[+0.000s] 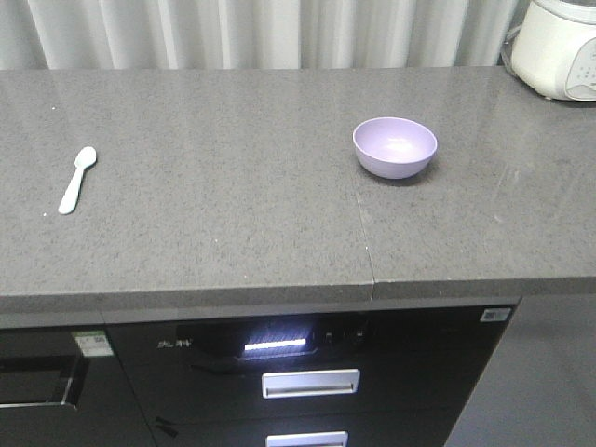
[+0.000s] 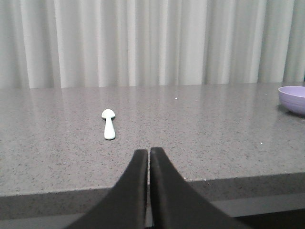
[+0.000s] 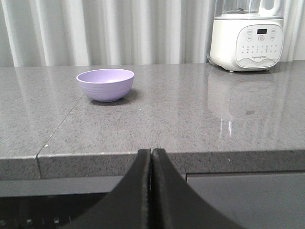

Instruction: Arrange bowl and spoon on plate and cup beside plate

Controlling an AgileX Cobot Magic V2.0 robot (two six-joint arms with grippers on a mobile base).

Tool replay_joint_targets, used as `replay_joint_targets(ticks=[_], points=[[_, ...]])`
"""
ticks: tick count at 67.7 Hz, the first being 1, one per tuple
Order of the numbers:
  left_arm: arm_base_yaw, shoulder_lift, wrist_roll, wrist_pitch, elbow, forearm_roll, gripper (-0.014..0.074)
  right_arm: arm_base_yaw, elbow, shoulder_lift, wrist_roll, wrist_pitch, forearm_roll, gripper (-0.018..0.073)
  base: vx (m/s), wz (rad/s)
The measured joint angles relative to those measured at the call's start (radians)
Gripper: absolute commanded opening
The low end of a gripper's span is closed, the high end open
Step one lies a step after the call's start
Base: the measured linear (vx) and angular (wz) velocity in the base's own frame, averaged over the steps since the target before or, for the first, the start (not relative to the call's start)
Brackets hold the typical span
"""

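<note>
Worktop: nothing arranged yet, task at step zero. Left claw and right claw are both pressed together, empty, back off the front edge. Bowl sits right of centre, spoon far left, well apart. Plate and cup are in no view, probably off-frame; next move needs the plate found.

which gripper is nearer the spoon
Left. The left gripper sits before the counter edge with the spoon just ahead; the right gripper faces the bowl farther along, the spoon outside its view.
</note>
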Motion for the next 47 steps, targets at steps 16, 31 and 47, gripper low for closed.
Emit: replay_joint_targets(ticks=[16, 31, 47], points=[[0.000, 0.000, 0.000, 0.000, 0.000, 0.000, -0.0006, 0.000, 0.000, 0.000, 0.000, 0.000, 0.000, -0.0011, 0.20, -0.02], [0.000, 0.000, 0.000, 0.000, 0.000, 0.000, -0.0006, 0.000, 0.000, 0.000, 0.000, 0.000, 0.000, -0.0011, 0.18, -0.01], [0.000, 0.000, 0.000, 0.000, 0.000, 0.000, -0.0006, 0.000, 0.000, 0.000, 0.000, 0.000, 0.000, -0.0011, 0.14, 0.01]])
